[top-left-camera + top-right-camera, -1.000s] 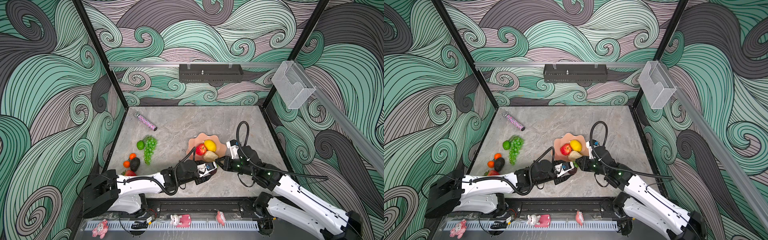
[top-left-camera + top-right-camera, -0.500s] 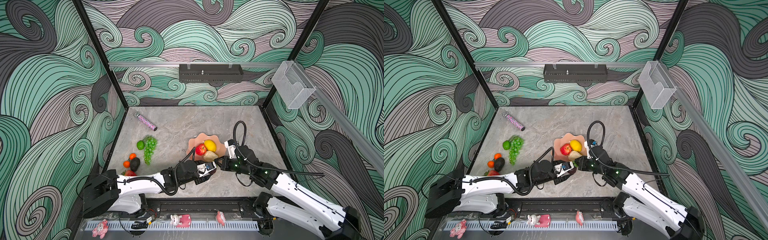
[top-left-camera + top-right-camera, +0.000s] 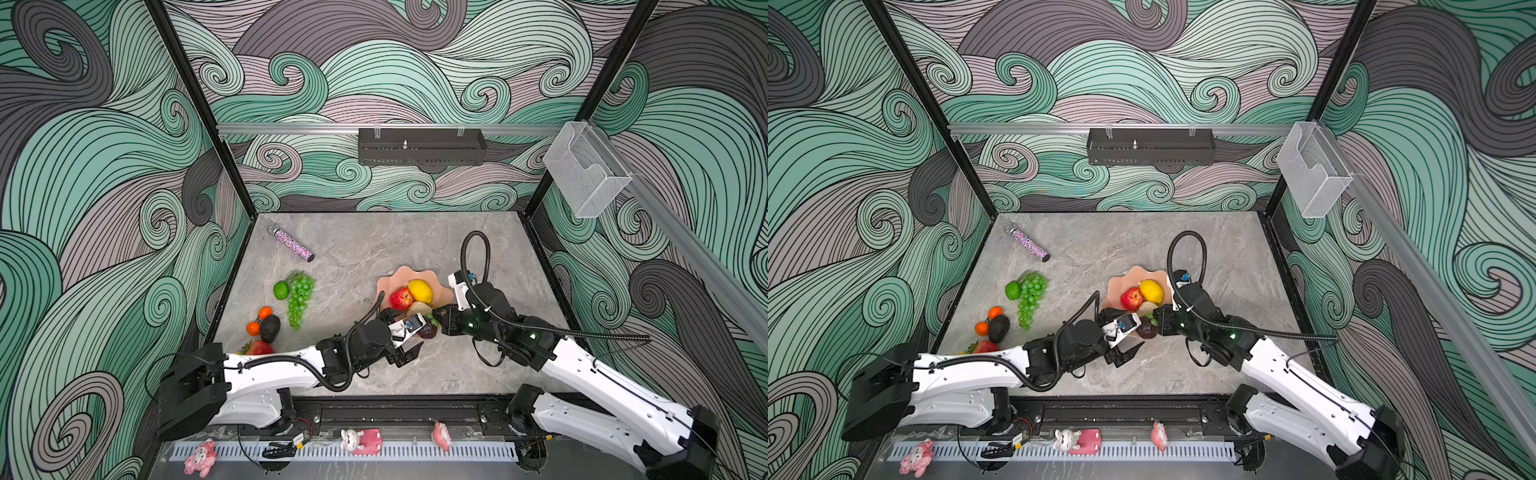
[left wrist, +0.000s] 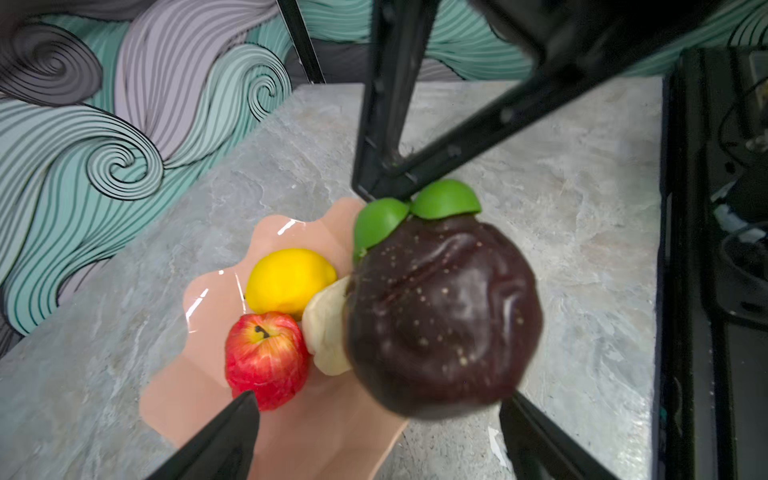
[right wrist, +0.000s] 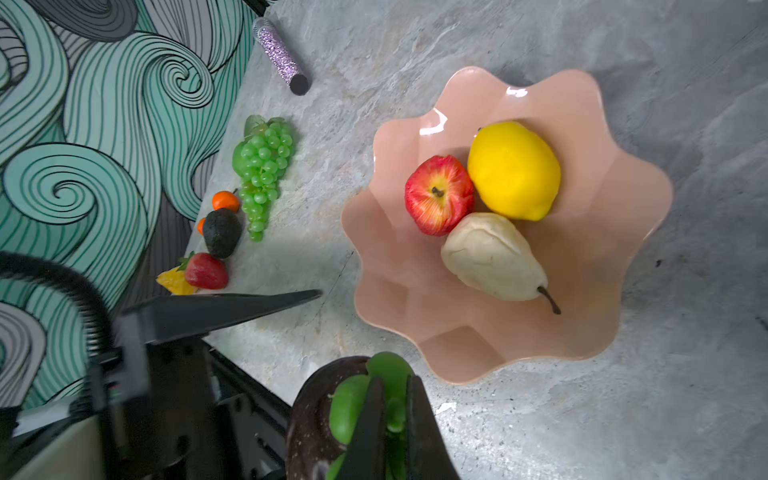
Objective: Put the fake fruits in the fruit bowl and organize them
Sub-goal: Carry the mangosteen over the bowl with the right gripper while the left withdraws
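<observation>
In both top views we locate the salmon-pink scalloped fruit bowl [image 3: 397, 277] near the middle of the grey marbled bench [image 3: 374, 241], with the dark purple plastic mangosteen [image 3: 1146, 331] just beside its front rim. Left wrist view: the left arm's fingers [image 4: 224, 440] stand spread, one each side of the mangosteen. Right wrist view: the right arm's fingers [image 5: 368, 432] pinch its green leaves; a red apple [image 5: 438, 195], yellow lemon [image 5: 513, 170] and cream pear [image 5: 490, 257] lie in the bowl.

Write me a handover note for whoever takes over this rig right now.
Left gripper: open around the mangosteen.
Right gripper: shut on its green leaves, just outside the fruit bowl.
Done: apple, lemon, pear in the bowl.
Left: bowl the mangosteen, then the lime, grapes, oranges, avocado, strawberry and yellow fruit on the table.
</observation>
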`<state>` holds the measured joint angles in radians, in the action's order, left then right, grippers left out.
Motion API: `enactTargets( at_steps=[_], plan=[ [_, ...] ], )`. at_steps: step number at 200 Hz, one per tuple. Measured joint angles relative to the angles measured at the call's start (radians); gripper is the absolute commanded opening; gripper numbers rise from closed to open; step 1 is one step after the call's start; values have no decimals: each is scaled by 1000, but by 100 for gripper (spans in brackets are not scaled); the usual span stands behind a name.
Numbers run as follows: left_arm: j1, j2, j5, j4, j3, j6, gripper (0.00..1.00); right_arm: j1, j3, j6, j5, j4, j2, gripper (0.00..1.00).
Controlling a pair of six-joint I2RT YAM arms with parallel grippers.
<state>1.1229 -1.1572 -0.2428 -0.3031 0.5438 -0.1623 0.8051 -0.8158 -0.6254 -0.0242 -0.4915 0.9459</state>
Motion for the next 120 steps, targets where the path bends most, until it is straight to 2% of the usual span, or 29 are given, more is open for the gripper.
enactTargets(
  at_steps=[44, 120],
  plan=[
    [-199, 241, -51, 58, -33, 124, 94, 0, -110, 127, -115, -27, 134, 3],
    [-306, 373, -341, 217, -47, 350, 94, 1, -324, 275, -201, -1, 463, 1]
  ],
)
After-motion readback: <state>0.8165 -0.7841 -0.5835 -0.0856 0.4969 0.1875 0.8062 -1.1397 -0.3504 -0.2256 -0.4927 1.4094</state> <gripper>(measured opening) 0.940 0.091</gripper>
